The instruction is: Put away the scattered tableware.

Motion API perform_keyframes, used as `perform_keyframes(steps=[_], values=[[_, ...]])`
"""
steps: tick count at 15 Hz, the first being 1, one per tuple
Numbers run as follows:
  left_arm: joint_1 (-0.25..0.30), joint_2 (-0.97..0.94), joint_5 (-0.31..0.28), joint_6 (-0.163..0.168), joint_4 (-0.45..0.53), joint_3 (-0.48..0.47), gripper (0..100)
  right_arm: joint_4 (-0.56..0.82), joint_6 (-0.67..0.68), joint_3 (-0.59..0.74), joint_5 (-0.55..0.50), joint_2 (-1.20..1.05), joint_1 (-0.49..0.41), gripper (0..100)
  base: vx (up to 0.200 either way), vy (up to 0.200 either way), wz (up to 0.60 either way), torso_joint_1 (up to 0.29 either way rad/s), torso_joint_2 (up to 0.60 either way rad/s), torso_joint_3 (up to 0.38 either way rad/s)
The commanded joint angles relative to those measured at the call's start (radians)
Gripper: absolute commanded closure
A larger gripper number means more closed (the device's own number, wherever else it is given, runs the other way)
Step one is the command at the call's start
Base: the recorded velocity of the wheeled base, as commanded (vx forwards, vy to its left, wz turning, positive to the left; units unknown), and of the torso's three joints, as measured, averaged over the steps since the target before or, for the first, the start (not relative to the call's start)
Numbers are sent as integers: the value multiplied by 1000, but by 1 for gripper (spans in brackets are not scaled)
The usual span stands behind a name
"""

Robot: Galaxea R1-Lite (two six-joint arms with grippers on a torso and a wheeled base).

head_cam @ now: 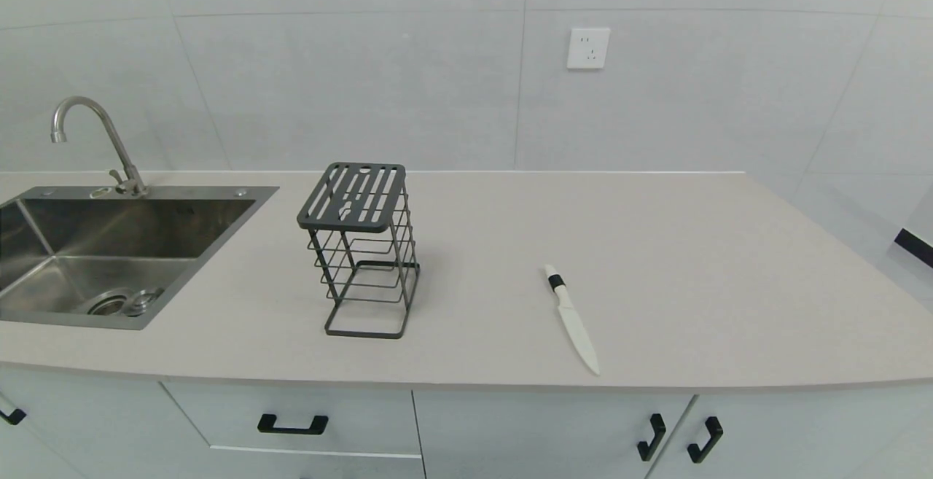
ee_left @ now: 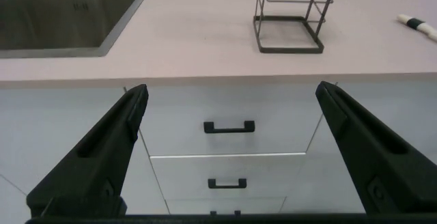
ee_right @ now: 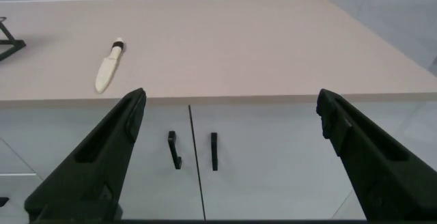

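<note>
A white knife (head_cam: 572, 316) with a black band near its handle end lies flat on the counter, right of centre, blade tip toward the front edge. It also lies in the right wrist view (ee_right: 109, 65), and its handle end (ee_left: 418, 26) peeks into the left wrist view. A black wire rack (head_cam: 361, 246) with a slotted top stands upright left of the knife; its base (ee_left: 288, 34) sits near the counter's front edge. My left gripper (ee_left: 232, 94) is open, held above counter height in front of the drawers. My right gripper (ee_right: 232, 98) is open too, high before the cabinet doors.
A steel sink (head_cam: 95, 253) with a curved faucet (head_cam: 91, 140) is set into the counter at the left. Drawers with black handles (ee_left: 229, 127) and cabinet doors (ee_right: 194, 152) sit below the counter (head_cam: 656, 246). The tiled wall carries a socket (head_cam: 588, 47).
</note>
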Motion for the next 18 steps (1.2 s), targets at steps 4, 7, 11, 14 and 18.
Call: perform_keyframes(steps=[4,7,11,14,18], values=[[-1,1,0,0,-2,0,0,0,0,0,0,2,0,0,100,0,0,299,-581,-286],[0,1,0,0,-2,0,0,0,1,0,0,2,0,0,0,0,0,134,-227,-115],[-1,1,0,0,0,0,0,0,0,0,0,2,0,0,0,0,0,95,-171,-95],[-1,1,2,-2,-2,0,0,0,1,0,2,2,0,0,0,0,0,157,-315,-150],[-1,1,2,-2,0,0,0,0,1,0,0,2,0,0,0,0,0,9,-15,-8]])
